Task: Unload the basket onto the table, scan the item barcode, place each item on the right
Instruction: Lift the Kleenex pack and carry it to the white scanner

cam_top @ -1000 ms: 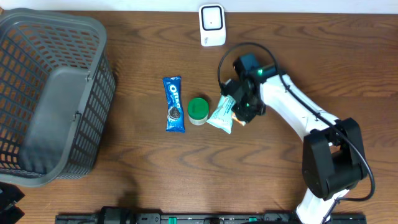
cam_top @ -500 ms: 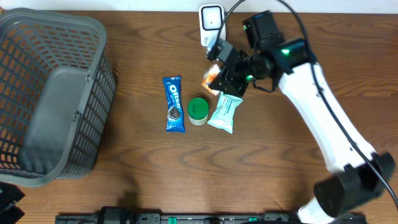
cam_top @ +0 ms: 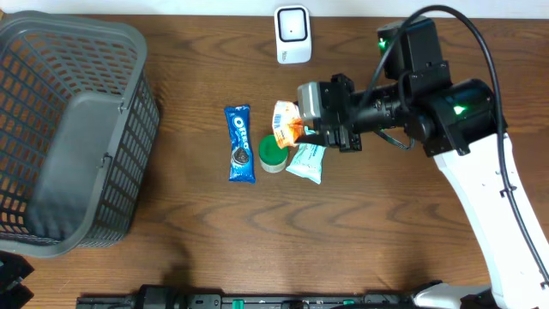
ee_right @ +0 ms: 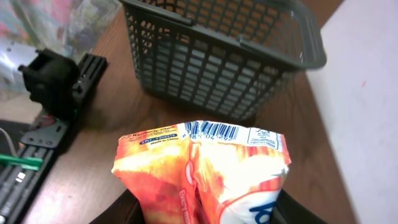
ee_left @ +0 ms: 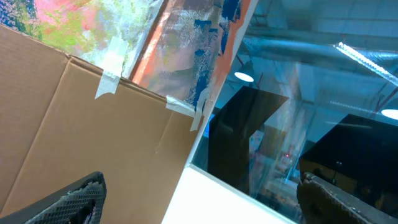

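Note:
My right gripper (cam_top: 302,121) is shut on an orange and white bag (cam_top: 286,122) and holds it above the table, over the green tub (cam_top: 271,155). In the right wrist view the bag (ee_right: 205,177) stands upright between the dark fingers of the right gripper (ee_right: 208,214), its barcode (ee_right: 219,132) along the top edge facing the camera. The white scanner (cam_top: 292,34) stands at the back edge, apart from the bag. My left gripper (ee_left: 199,199) is open, holds nothing and looks out at cardboard and glass.
A blue Oreo pack (cam_top: 240,143) and a mint green packet (cam_top: 306,161) lie beside the green tub. A grey mesh basket (cam_top: 129,129) fills the left side; in the right wrist view the basket (ee_right: 230,56) lies beyond the bag.
The right arm lifted the bag off the table, swung it up near the scanner, then turned so the bag points left above the green tub.

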`<state>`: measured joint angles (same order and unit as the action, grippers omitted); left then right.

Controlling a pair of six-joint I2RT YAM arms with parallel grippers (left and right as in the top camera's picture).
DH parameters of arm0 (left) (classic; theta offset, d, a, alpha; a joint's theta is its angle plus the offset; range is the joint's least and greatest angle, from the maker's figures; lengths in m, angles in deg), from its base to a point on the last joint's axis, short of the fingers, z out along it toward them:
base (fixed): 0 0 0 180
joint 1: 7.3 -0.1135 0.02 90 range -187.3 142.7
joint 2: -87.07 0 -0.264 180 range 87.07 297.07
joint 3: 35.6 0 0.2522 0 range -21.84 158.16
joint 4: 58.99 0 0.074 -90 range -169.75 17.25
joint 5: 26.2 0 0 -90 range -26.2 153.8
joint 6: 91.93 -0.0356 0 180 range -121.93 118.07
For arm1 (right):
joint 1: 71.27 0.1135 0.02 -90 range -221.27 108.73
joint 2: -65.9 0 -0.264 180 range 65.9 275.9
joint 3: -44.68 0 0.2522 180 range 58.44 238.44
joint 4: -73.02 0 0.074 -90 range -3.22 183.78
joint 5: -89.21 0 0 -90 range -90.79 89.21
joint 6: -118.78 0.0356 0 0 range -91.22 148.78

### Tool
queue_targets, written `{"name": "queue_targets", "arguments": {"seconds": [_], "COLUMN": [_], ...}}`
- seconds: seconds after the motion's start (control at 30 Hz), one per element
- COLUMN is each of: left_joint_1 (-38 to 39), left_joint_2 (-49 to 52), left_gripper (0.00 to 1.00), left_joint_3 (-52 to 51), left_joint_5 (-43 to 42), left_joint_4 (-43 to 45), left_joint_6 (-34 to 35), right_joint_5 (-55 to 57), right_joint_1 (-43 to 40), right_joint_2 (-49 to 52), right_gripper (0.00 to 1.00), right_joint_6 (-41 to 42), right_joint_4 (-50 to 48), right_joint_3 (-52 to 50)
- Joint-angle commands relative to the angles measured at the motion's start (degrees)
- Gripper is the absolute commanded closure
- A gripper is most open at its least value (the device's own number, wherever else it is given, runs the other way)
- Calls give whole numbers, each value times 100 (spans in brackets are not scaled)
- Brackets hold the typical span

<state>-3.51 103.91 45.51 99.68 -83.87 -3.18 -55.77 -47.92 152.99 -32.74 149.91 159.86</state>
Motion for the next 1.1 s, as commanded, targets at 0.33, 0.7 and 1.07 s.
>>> {"name": "queue_targets", "arguments": {"seconds": [0.33,0.7,1.07], "left_joint_1": [-31,-31,-31], "left_joint_2": [9,9,9], "left_gripper": [2,2,2], "left_joint_3": [-35,-426,-446], "left_joint_5": [-76,-76,-74], "left_joint_4": [118,313,330], "left_joint_6": [57,527,525], "right_joint_5": [-317,719,778], "right_joint_1": [-2,-17,-629], "right_joint_2": [-9,1097,3060], "right_gripper": [69,64,58], "right_joint_6": [1008,3639,10371], "right_joint_4": [-262,-2406,-7191], "right_joint_3": [79,79,79]}}
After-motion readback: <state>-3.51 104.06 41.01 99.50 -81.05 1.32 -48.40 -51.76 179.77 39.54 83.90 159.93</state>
